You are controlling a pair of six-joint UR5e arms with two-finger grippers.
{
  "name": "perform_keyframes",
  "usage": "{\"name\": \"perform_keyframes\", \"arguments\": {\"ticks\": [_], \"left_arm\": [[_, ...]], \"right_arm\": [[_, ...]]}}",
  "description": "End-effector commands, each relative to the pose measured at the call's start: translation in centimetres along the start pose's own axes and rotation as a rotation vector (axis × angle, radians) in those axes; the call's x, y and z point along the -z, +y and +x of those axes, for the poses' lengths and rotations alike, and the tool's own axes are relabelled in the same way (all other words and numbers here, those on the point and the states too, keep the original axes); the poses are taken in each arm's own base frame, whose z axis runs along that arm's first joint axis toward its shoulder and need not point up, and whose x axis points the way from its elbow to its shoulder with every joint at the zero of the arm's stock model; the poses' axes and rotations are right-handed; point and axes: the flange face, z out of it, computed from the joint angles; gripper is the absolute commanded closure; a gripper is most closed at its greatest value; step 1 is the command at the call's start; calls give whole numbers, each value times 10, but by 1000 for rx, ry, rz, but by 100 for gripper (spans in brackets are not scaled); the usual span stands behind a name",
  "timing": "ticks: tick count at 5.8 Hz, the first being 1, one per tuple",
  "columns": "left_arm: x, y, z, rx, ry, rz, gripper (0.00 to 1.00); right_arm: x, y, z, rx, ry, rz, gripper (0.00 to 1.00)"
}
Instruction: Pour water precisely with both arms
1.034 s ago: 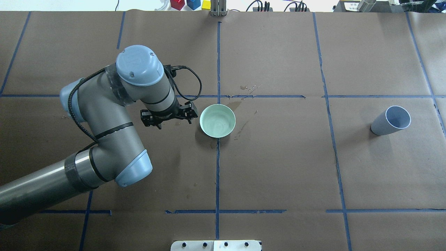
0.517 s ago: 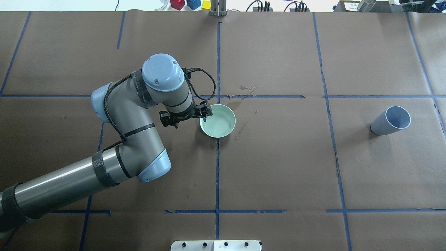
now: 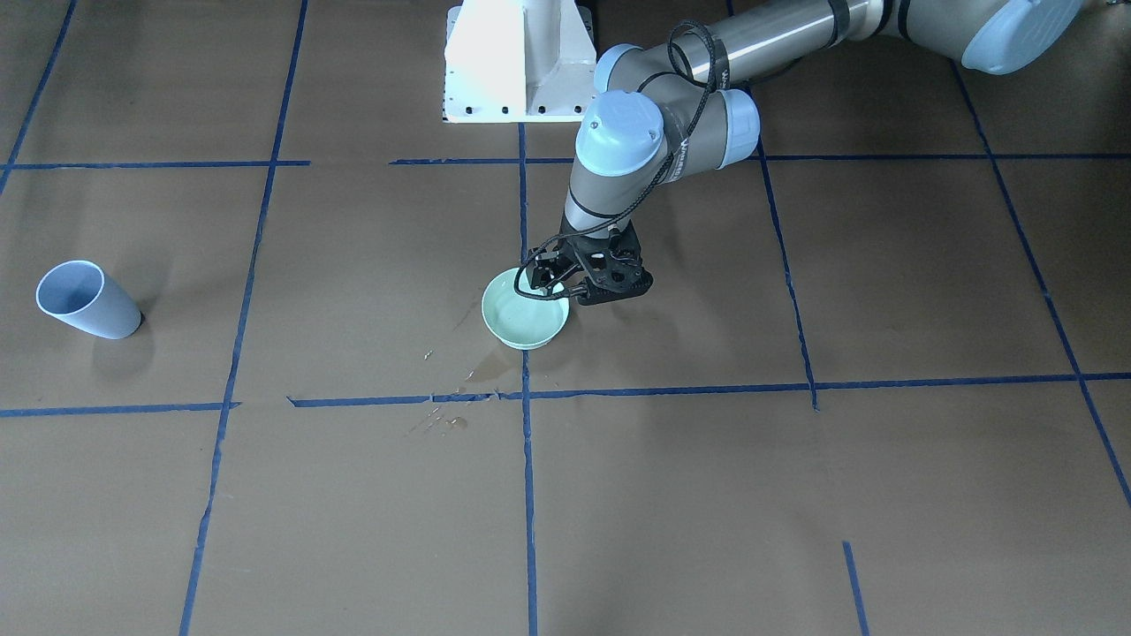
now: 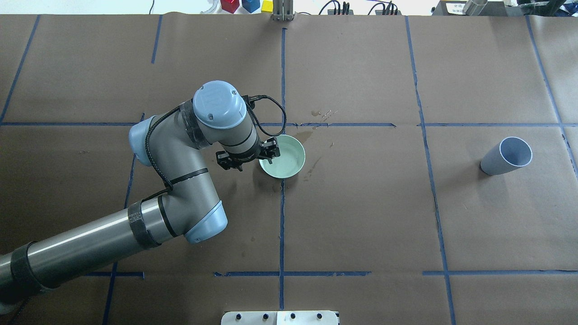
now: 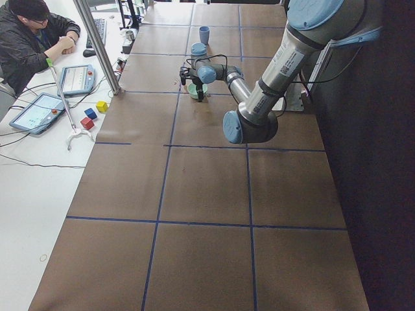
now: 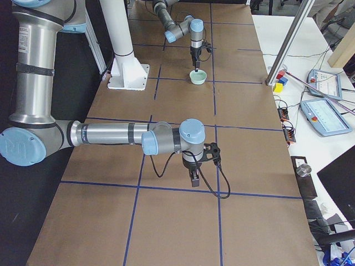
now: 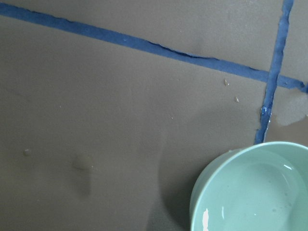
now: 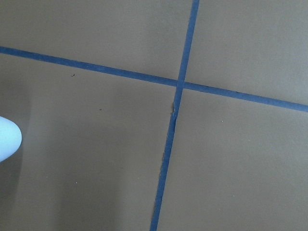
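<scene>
A mint-green bowl (image 4: pixel 289 160) stands at the table's middle; it also shows in the front view (image 3: pixel 521 322). A small amount of clear water (image 7: pixel 262 197) lies glossy in its bottom. My left gripper (image 4: pixel 267 155) points down at the bowl's left rim. In the front view (image 3: pixel 565 288) its jaws look spread, one on each side of the rim. A blue-grey cup (image 4: pixel 505 156) stands far right, away from both arms. My right gripper (image 6: pixel 192 177) shows only in the exterior right view, pointing down over the paper. It is open.
Wet patches (image 4: pixel 308 135) darken the brown paper beyond and right of the bowl. Blue tape lines (image 4: pixel 282 216) grid the table. The white pedestal (image 3: pixel 517 62) stands at the robot's side. Coloured blocks (image 4: pixel 239 5) lie past the far edge.
My left arm has swung right towards the bowl. Its gripper went from a gap left of the bowl to the bowl's left rim. The bowl and cup have not moved.
</scene>
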Motion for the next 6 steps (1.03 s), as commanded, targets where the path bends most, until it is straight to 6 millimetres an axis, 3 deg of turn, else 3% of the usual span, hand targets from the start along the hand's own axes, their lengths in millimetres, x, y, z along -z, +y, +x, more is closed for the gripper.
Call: {"name": "perform_keyframes", "arguments": {"ticks": [1, 2, 3, 4, 6], "left_arm": [[-5, 0, 3, 19, 41, 2, 31], [-6, 0, 3, 23, 42, 2, 40], [-4, 0, 6, 29, 47, 2, 72], [-2, 0, 7, 32, 61, 5, 97], [-1, -2, 6, 48, 65, 5, 100]], "right_arm": [[0, 0, 1, 0, 0, 1, 0], [0, 0, 1, 0, 0, 1, 0], [1, 0, 0, 1, 0, 3, 0], [1, 0, 0, 2, 0, 3, 0], [2, -1, -1, 3, 0, 5, 0]]}}
